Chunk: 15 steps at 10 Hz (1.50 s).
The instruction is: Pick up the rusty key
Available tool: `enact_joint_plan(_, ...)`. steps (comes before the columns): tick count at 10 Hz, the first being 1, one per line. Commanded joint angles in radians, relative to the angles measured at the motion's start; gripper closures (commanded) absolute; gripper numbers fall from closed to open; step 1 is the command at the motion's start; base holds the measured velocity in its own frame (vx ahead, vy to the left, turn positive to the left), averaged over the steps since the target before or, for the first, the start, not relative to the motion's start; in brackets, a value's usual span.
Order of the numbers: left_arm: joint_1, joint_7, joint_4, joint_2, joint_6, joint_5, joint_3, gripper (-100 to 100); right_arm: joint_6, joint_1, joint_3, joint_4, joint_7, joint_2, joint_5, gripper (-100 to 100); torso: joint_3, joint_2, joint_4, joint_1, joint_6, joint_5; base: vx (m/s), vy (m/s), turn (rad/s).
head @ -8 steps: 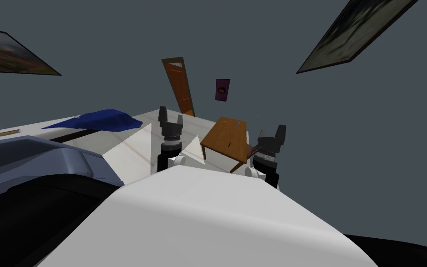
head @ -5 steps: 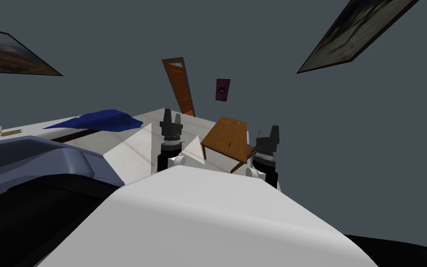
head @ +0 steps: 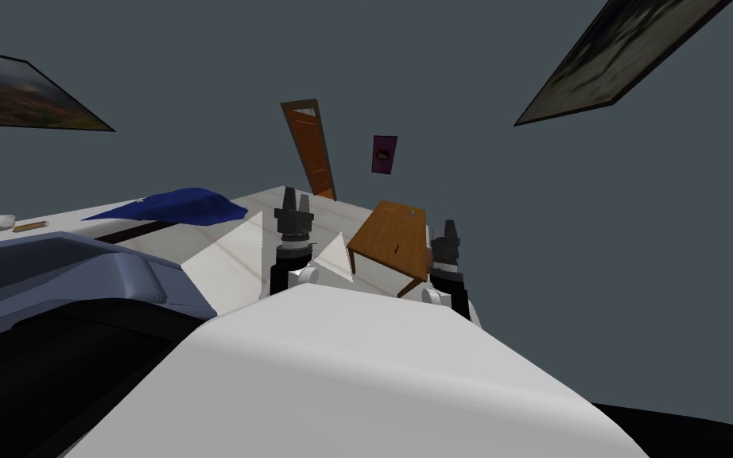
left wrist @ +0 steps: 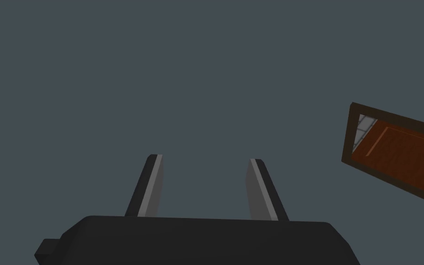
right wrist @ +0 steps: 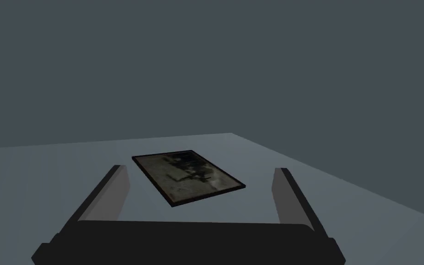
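I'm reading a pale speck and a dark mark on the brown surface, both too small to tell. My right gripper is just right of the surface. Frame edges are cropping the left wall picture, the right wall picture and, in left wrist view, the door.

A brown table stands right of centre; far behind it are an orange door and a purple picture; a blue cloth lies left.
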Motion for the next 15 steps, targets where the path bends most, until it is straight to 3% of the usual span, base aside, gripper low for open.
enact_joint_plan(1, 0.000, 0.000, 0.000, 0.000, 0.000, 0.000, 0.000, 0, 0.020, -0.026, -0.006, 0.028, 0.006, -0.013, 0.000, -100, 0.000, 0.000, 0.000, 0.000, 0.000, 0.000, 0.011, 0.031, 0.006)
enact_joint_plan(4, 0.000, 0.000, 0.000, 0.000, 0.000, 0.000, 0.000, 0, 0.085, -0.065, 0.006, 0.122, 0.034, -0.071, 0.010, -100, 0.000, -0.001, 0.000, 0.000, 0.000, 0.000, 0.016, 0.047, 0.032)
enact_joint_plan(5, 0.000, 0.000, 0.000, 0.000, 0.000, 0.000, 0.000, 0, 0.085, -0.065, 0.006, 0.126, 0.034, -0.071, 0.010, -100, -0.001, -0.001, 0.000, 0.001, 0.000, 0.000, 0.023, 0.041, 0.013)
enact_joint_plan(7, 0.000, 0.000, 0.000, 0.000, 0.000, 0.000, 0.000, 0, 0.135, -0.094, 0.018, 0.188, 0.052, -0.111, 0.018, -100, -0.001, -0.001, 0.000, 0.000, 0.000, 0.000, 0.027, 0.047, 0.042)
enact_joint_plan(8, 0.000, 0.000, 0.000, 0.000, 0.000, 0.000, 0.000, 0, 0.135, -0.094, 0.018, 0.201, 0.052, -0.111, 0.018, -100, -0.001, -0.002, 0.000, 0.001, 0.000, 0.000, 0.029, 0.042, 0.019)
enact_joint_plan(10, 0.000, 0.000, 0.000, 0.000, 0.000, 0.000, 0.000, 0, 0.190, -0.125, 0.032, 0.269, 0.070, -0.150, 0.028, -100, -0.001, -0.002, 0.000, 0.000, 0.000, 0.000, 0.035, 0.055, 0.047)
enact_joint_plan(11, 0.000, 0.000, 0.000, 0.000, 0.000, 0.000, 0.000, 0, 0.190, -0.125, 0.032, 0.283, 0.070, -0.150, 0.028, -100, -0.001, -0.002, 0.000, 0.001, 0.000, 0.000, 0.029, 0.043, 0.017)
enact_joint_plan(13, 0.000, 0.000, 0.000, 0.000, 0.000, 0.000, 0.000, 0, 0.242, -0.157, 0.049, 0.366, 0.088, -0.189, 0.038, -100, -0.001, -0.001, 0.000, 0.000, 0.000, 0.000, 0.027, 0.052, 0.059)
enact_joint_plan(15, 0.000, 0.000, 0.000, 0.000, 0.000, 0.000, 0.000, 0, 0.277, -0.173, 0.058, 0.405, 0.097, -0.208, 0.044, -100, -0.001, -0.002, 0.000, 0.001, 0.000, 0.000, 0.038, 0.051, 0.020)
